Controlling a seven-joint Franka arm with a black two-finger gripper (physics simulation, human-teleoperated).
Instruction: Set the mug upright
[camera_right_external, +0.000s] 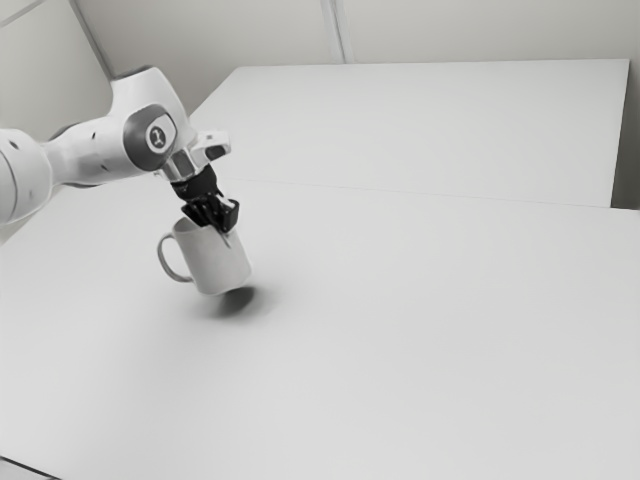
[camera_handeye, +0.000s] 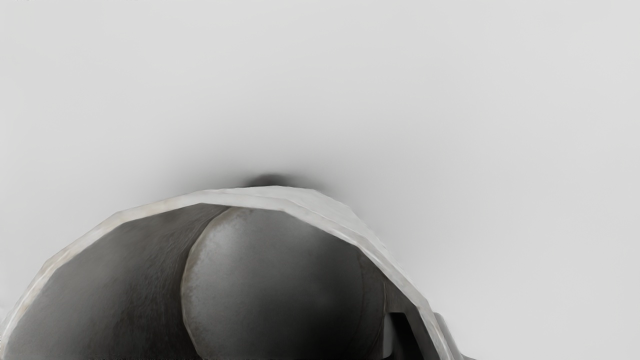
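While the claw (camera_right_external: 225, 232) is closed on the wall of the white mug (camera_right_external: 215, 260), one finger (camera_handeye: 399, 332) inside and the other outside, the vessel hangs tilted beneath it, mouth up toward the claw. The handle (camera_right_external: 172, 258) projects from the far side of the mug relative to the claw; a shadow (camera_right_external: 238, 300) lies below. Step in hand, as judged: righting the gripped mug. The next move calls for levelling the base, lowering it flat, then release; early release risks toppling.
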